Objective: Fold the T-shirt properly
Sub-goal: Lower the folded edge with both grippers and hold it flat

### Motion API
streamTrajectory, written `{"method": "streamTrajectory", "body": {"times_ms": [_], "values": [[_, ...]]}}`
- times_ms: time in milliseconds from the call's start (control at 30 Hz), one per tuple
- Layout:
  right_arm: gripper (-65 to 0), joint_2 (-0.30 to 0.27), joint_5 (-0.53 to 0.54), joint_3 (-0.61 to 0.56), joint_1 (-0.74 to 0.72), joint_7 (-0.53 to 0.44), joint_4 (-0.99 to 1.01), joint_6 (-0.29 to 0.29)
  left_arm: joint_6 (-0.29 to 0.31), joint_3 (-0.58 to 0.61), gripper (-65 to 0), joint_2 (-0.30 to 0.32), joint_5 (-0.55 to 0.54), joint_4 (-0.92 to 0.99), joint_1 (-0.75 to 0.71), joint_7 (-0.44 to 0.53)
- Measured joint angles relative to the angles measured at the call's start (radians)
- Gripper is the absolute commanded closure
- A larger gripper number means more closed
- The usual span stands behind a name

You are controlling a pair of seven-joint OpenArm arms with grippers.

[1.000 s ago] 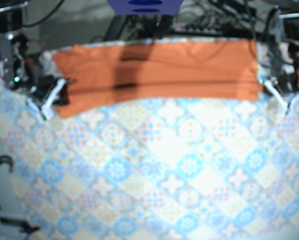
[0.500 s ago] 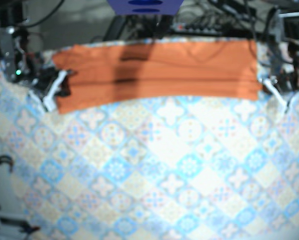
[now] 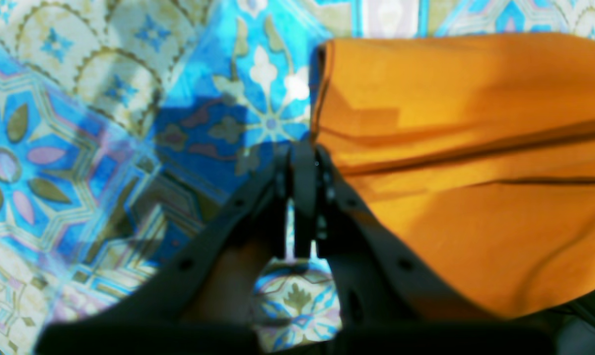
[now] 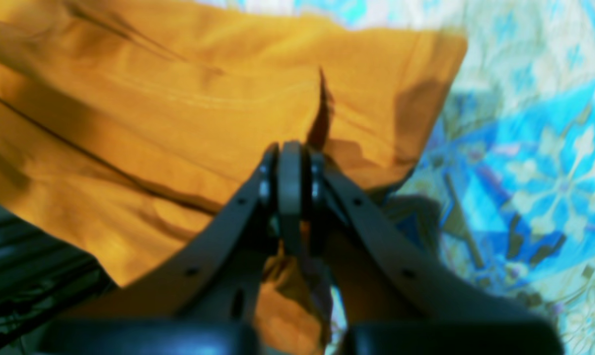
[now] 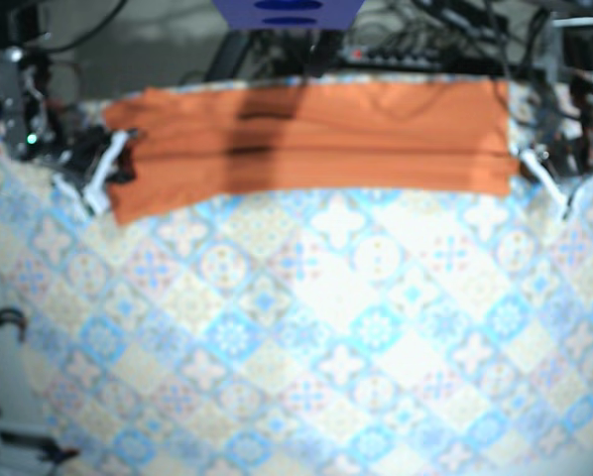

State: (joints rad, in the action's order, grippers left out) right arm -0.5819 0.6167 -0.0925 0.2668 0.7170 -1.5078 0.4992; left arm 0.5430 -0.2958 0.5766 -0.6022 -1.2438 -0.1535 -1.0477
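Observation:
The orange T-shirt (image 5: 316,134) lies folded into a long band across the far edge of the patterned tablecloth (image 5: 326,327). My right gripper (image 5: 116,164) is at the band's left end in the base view. The right wrist view shows that gripper (image 4: 290,153) shut, pinching the T-shirt (image 4: 179,113), with a crease rising from the tips. My left gripper (image 5: 523,161) sits at the band's right end. There the left gripper (image 3: 304,153) is shut at the folded edge of the T-shirt (image 3: 465,148), where the fold lines run into the tips.
Cables and rig frames crowd the space behind the table's far edge (image 5: 425,50). A blue object (image 5: 287,12) hangs at top centre. A black cable loop (image 5: 4,327) lies off the table's left side. The tablecloth extends toward the camera.
My right gripper has moved toward the far edge, carrying the shirt's left end with it. The left gripper has shifted only slightly.

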Motion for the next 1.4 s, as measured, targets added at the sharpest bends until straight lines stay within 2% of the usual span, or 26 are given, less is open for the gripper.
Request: {"method": "streamTrajectory", "body": {"times_ms": [533, 567, 733, 867, 1167, 1233, 1400], "values": [[-0.2, 0.014, -0.003, 0.001, 0.061, 0.000, -0.057, -0.009, -0.001, 0.000, 0.0, 0.000, 0.001, 0.000, 0.000, 0.000], [-0.2, 0.019, -0.005, 0.002, 0.070, -0.001, -0.076, -0.027, -0.001, 0.000, 0.0, 0.000, 0.000, 0.000, 0.000, 0.000], [-0.2, 0.022, -0.005, -0.003, 0.089, 0.037, -0.130, -0.036, -0.003, 0.000, 0.0, 0.000, 0.003, 0.000, 0.000, 0.000], [-0.2, 0.037, -0.004, -0.003, 0.091, 0.039, -0.168, -0.089, -0.003, 0.000, 0.0, 0.000, 0.003, 0.000, 0.003, 0.000], [-0.2, 0.050, -0.004, -0.006, 0.096, 0.073, -0.169, -0.089, -0.004, 0.000, 0.0, 0.000, 0.003, 0.000, 0.004, 0.002], [-0.2, 0.050, -0.003, -0.006, 0.096, 0.072, -0.164, -0.089, -0.003, 0.000, 0.0, 0.000, 0.003, 0.001, 0.003, 0.032], [-0.4, 0.050, -0.004, -0.006, 0.095, 0.070, -0.137, -0.089, -0.003, 0.000, 0.0, -0.009, 0.053, 0.002, 0.002, 0.034]]}}
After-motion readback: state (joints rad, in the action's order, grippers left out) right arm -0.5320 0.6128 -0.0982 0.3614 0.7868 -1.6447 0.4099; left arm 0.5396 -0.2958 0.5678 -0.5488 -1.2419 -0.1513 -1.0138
